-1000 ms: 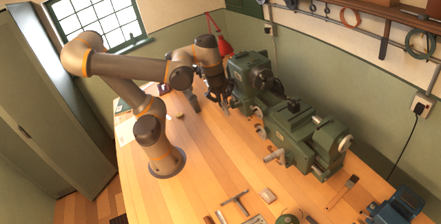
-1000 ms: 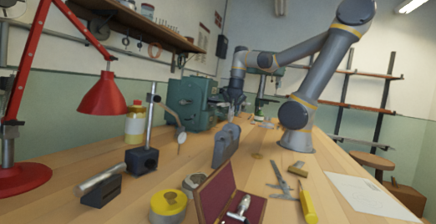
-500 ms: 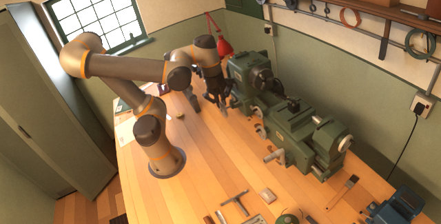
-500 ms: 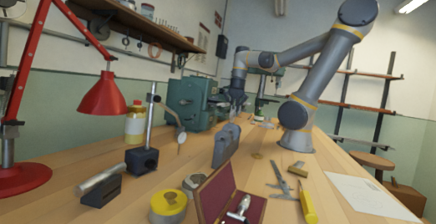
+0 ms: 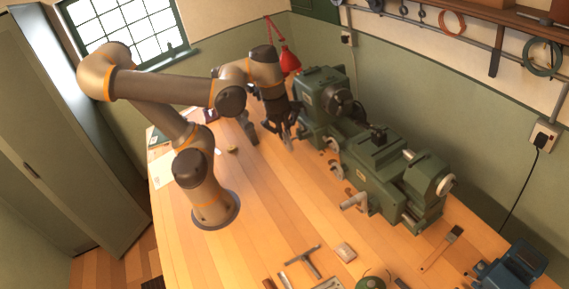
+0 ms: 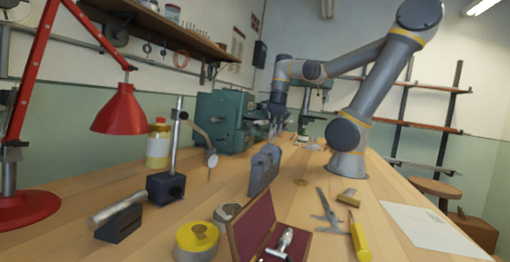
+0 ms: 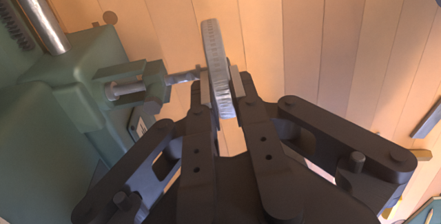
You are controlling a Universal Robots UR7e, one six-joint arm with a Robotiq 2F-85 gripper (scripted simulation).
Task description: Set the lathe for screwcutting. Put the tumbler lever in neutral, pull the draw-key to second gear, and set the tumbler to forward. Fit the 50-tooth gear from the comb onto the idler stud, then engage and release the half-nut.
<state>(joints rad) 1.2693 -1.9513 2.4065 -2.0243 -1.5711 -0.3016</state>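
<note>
The grey toothed gear (image 7: 217,72) stands on edge right at the tip of the idler stud (image 7: 179,78), which sticks out sideways from a bracket on the green lathe (image 5: 355,146). I cannot tell whether the stud has entered the gear's bore. The gear comb (image 5: 247,126) stands upright on the bench behind the arm, to the left of the headstock. The gear hangs low in front of the headstock's bench-side face (image 5: 288,140) (image 6: 271,132). My gripper (image 7: 220,89) is closed on the gear's rim and holds it.
The lathe runs along the wall side of the bench. A red lamp (image 6: 119,114) and a dial gauge stand (image 6: 168,185) sit at the headstock end. Loose hand tools (image 5: 304,260) lie at the bench's near end. The robot base (image 5: 213,209) stands mid-bench.
</note>
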